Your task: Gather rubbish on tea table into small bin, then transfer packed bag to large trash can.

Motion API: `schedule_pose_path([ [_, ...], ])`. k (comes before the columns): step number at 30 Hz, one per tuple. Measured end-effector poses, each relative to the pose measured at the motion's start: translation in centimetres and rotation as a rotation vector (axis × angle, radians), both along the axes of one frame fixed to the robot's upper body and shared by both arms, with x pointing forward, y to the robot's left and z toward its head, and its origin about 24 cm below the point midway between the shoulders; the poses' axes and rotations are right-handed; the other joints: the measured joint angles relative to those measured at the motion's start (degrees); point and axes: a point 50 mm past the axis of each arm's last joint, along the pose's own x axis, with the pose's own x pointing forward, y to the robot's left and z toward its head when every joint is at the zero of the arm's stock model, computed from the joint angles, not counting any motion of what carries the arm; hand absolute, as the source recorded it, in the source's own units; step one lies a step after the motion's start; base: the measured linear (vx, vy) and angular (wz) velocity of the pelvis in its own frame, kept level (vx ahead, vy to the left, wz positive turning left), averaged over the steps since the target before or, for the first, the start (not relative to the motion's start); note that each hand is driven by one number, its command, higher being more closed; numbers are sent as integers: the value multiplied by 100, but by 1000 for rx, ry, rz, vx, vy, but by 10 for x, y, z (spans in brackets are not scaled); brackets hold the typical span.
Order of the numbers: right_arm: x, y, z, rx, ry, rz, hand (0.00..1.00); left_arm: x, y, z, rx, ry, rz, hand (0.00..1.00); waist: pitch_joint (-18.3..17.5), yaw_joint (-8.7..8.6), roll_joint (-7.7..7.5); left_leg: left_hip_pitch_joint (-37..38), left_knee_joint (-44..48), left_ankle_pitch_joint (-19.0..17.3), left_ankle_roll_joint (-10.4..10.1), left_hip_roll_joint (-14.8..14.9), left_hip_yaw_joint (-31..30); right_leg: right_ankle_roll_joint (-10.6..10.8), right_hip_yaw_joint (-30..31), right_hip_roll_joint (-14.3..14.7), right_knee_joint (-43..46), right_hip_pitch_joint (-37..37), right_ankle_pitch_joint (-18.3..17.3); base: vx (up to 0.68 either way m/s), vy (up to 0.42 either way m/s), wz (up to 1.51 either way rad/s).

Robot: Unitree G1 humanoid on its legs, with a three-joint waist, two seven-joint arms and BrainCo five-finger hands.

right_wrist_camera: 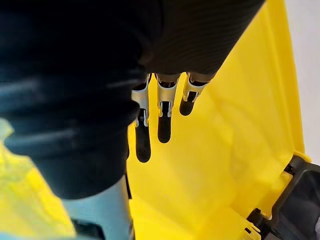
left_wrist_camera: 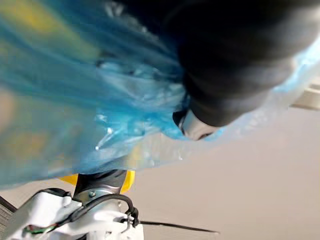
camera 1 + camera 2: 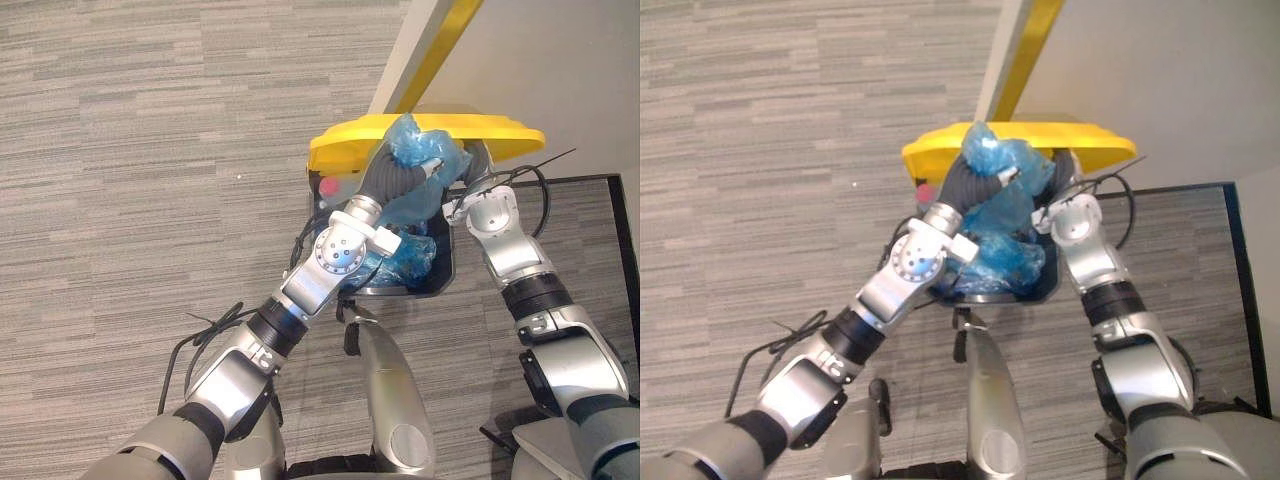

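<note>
The left hand (image 3: 400, 180), fingers curled on the blue bag (image 3: 415, 140), hangs it down into the open trash can (image 3: 447, 262), beside the right hand (image 1: 165, 100), whose straight fingers lie along the yellow lid (image 3: 340, 150).

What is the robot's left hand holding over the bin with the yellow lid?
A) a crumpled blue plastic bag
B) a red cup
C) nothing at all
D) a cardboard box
A: the left hand has its fingers curled into a crumpled blue plastic bag, held above the dark trash can with its yellow lid swung open.
</note>
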Motion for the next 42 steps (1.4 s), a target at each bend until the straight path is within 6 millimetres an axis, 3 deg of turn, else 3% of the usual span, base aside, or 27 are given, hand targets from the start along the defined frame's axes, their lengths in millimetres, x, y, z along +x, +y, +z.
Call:
schedule_pose_path([
  [8, 3, -8, -10, -12, 50, -43, 0, 30, 21, -50, 211, 153, 140, 100, 0, -14, 1, -104, -97, 37, -3, 16, 27, -83, 13, 60, -103, -128, 61, 22, -11, -3],
  [14, 4, -7, -10, -27, 54, -57, 0, 44, 42, -73, 292, 243, 247, 100, 0, -15, 1, -472, 145, -28, 15, 53, 5, -126, 10, 77, -196, -338, 151, 5, -3, 0],
  [19, 7, 3, -1, -8, 22, -41, 0, 46, 44, -87, 362, 268, 273, 100, 2, 7, -2, -994, 626, -209, -45, 186, -16, -82, -40, 138, -195, -638, 219, -5, -27, -1],
  [20, 7, 8, -1, 0, 19, -30, 0, 46, 45, -92, 380, 290, 281, 0, 1, 35, -2, -1063, 720, -256, -69, 250, -13, -84, -56, 185, -190, -674, 221, 6, -43, -6],
  [29, -7, 43, 16, 72, -88, 105, 0, 42, 27, -96, 387, 314, 272, 0, 2, 143, -2, -1470, 1160, -450, -145, 535, 31, -116, -104, 396, -104, -973, 233, 23, -57, -7],
  [35, -12, 51, 27, 71, -138, 144, 0, 43, 29, -97, 466, 275, 308, 0, 2, 214, -2, -1501, 1242, -492, -176, 631, 190, -138, -73, 466, 6, -1101, 216, 27, -52, -9],
  [42, -13, 53, 27, 63, -143, 163, 0, 43, 31, -98, 551, 229, 339, 0, 1, 251, -3, -1347, 1169, -418, -276, 615, 244, -139, -60, 441, 43, -1010, 216, 20, -28, 0],
])
